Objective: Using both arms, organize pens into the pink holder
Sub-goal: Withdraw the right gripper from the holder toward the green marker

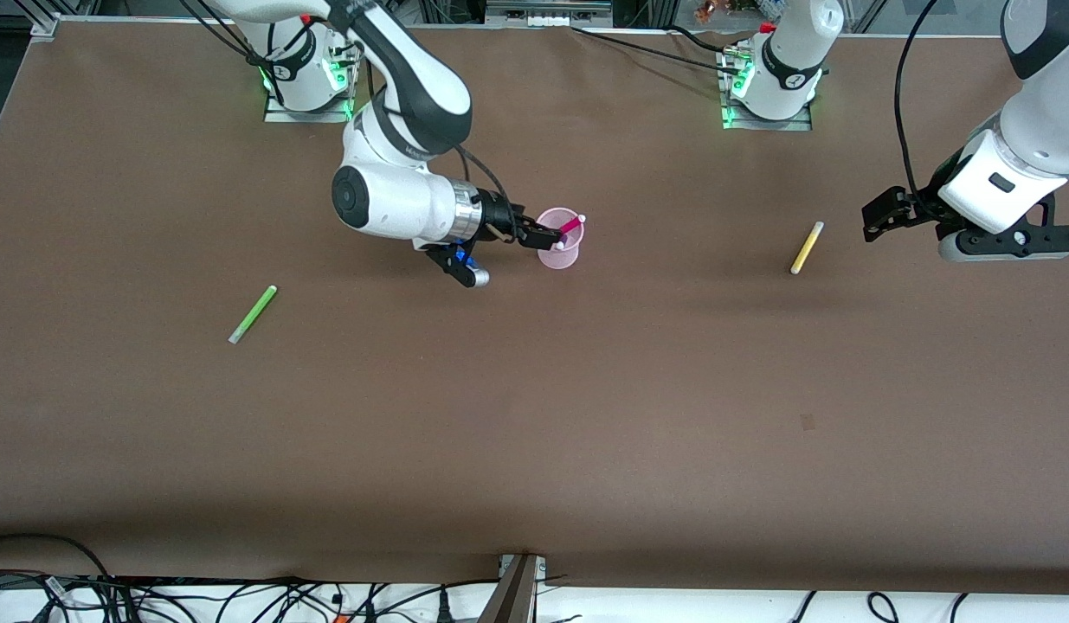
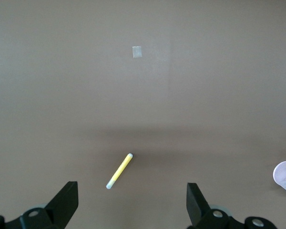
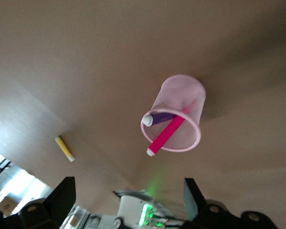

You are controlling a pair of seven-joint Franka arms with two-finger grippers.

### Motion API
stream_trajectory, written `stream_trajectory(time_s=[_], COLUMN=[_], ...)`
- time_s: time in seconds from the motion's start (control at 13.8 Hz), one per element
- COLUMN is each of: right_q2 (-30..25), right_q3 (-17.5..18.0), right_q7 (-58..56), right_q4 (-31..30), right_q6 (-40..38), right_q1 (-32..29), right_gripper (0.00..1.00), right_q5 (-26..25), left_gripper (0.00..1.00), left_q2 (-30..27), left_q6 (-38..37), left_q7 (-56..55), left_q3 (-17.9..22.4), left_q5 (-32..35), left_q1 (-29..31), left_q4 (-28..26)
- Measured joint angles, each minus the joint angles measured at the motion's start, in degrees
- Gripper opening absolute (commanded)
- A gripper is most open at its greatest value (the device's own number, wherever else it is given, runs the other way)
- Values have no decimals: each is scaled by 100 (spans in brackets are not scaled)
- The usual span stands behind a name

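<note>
The pink holder (image 1: 558,258) (image 3: 181,93) stands upright mid-table, about midway between the two arms' ends. A magenta pen (image 1: 571,227) (image 3: 168,134) and a dark purple pen (image 3: 158,118) lean inside it. My right gripper (image 1: 547,235) (image 3: 128,188) hovers just beside the holder's rim, open, with nothing between its fingers. A lime green pen (image 1: 254,314) lies flat toward the right arm's end, nearer the front camera. A yellow pen (image 1: 807,247) (image 2: 119,170) (image 3: 64,148) lies toward the left arm's end. My left gripper (image 1: 880,215) (image 2: 132,191) hangs open above the table beside the yellow pen, empty.
Both arm bases (image 1: 309,78) (image 1: 772,86) stand at the table's edge farthest from the front camera. A small pale patch (image 1: 808,421) (image 2: 137,51) marks the brown tabletop. Cables (image 1: 240,597) run along the edge nearest the camera.
</note>
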Motion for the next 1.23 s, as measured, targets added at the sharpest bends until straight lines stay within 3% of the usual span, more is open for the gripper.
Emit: stream_trajectory(time_s=[0.14,0.29,0.58,0.72,1.01,1.23], right_q2=[-250,-492,-647,-724,-1118,-1475], right_q3=[-280,-777,-1856,-2153,-2851,-3098], right_q7=[-231,-771,-2278,-2833,-3941,-4227], right_q4=[97,109,598,738,779,782], right_q6=[-303,-579,-1550,-1799,-2382,-2757], right_q1=[0,3,-40,-43,-47,-49], right_gripper=[100,100,100,100,100,100], right_q5=[-1035,-1578,-1937,-2226,-2300,-2351], left_gripper=[100,100,100,100,100,100], left_q2=[0,0,13,21,26,27], left_q6=[0,0,-1,-2,-2,-4], left_q7=[0,0,0,0,0,0], left_q3=[2,3,10,18,21,21], left_q5=[0,0,0,0,0,0], left_q1=[0,0,17,31,33,33], left_q4=[0,0,-1,-2,-3,-3])
